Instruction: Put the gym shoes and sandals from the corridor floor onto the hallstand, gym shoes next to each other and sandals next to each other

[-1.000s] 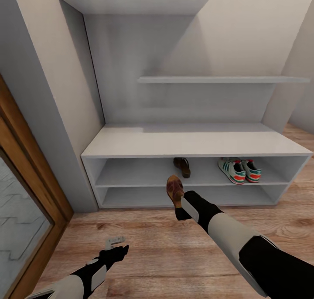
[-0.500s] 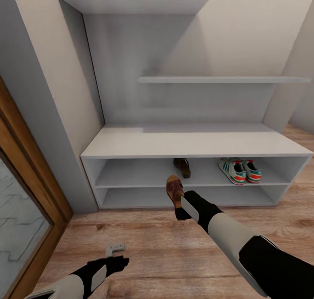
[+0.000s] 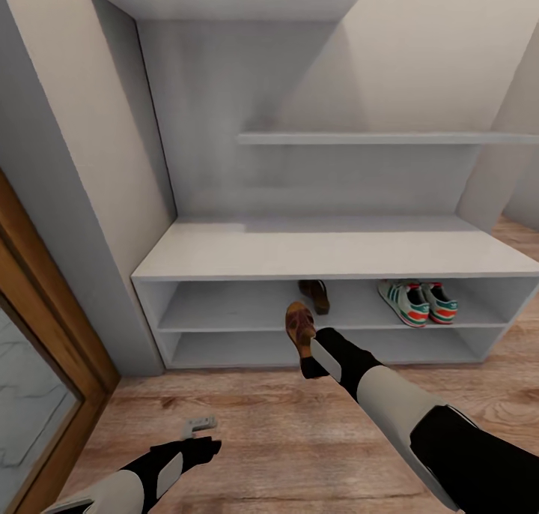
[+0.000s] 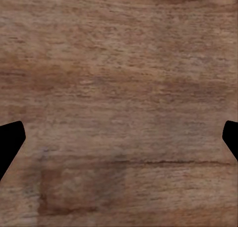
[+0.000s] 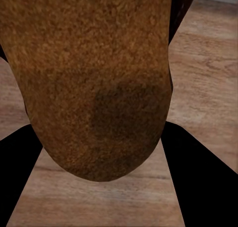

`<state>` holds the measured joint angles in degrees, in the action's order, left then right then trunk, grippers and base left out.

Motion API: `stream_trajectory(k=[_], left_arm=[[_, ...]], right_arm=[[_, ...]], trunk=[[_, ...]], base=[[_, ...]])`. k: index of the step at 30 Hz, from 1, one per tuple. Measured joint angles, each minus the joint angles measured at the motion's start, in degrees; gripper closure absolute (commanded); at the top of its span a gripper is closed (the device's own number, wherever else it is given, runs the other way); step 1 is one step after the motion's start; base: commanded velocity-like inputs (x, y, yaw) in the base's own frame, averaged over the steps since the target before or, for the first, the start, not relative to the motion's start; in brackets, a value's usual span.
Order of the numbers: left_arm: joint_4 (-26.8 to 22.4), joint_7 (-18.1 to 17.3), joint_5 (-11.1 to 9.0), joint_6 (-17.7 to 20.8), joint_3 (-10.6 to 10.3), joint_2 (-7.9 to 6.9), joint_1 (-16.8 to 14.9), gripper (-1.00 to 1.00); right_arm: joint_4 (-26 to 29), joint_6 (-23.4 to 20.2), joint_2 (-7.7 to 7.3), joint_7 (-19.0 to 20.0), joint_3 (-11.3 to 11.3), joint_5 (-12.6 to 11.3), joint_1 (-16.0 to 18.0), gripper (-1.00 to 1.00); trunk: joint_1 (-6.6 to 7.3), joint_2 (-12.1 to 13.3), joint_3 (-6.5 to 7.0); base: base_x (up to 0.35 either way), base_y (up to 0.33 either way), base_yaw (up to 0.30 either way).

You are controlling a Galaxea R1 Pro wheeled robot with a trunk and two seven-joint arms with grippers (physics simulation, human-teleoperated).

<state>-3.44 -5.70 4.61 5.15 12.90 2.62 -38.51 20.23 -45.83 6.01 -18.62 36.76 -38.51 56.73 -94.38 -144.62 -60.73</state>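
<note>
The white-grey hallstand stands against the wall ahead. On its upper open shelf the two gym shoes sit side by side at the right, and one brown sandal lies near the middle. My right gripper is shut on the other sandal, held in the air just in front of the shelves. Seen from the right wrist, that sandal's brown sole sits between the fingers. My left gripper hangs low over the corridor floor, open and empty, its fingertips wide apart.
A wood-framed glass door runs along the left side. The hallstand's bench top and lower shelf are bare. Floating shelves hang above.
The view has moved slightly closer to the hallstand. The left gripper has dropped a little lower. The right gripper still holds the sandal in the same spot.
</note>
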Motion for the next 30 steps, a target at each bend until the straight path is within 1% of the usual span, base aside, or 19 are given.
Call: stream_trajectory(k=[7, 30], left_arm=[[-0.01, 0.00, 0.00, 0.00, -0.01, 0.00, 0.00, -1.00], [-0.01, 0.00, 0.00, 0.00, 0.14, 0.00, 0.00, -1.00]], right_arm=[[0.00, 0.00, 0.00, -0.01, 0.00, 0.00, 0.01, 1.00], [0.00, 0.03, -0.01, -0.02, 0.00, -0.01, 0.07, 1.00]], trunk=[[-0.01, 0.00, 0.00], [0.00, 0.00, 0.00]], base=[[0.015, 0.000, 0.000], [0.056, 0.000, 0.000]])
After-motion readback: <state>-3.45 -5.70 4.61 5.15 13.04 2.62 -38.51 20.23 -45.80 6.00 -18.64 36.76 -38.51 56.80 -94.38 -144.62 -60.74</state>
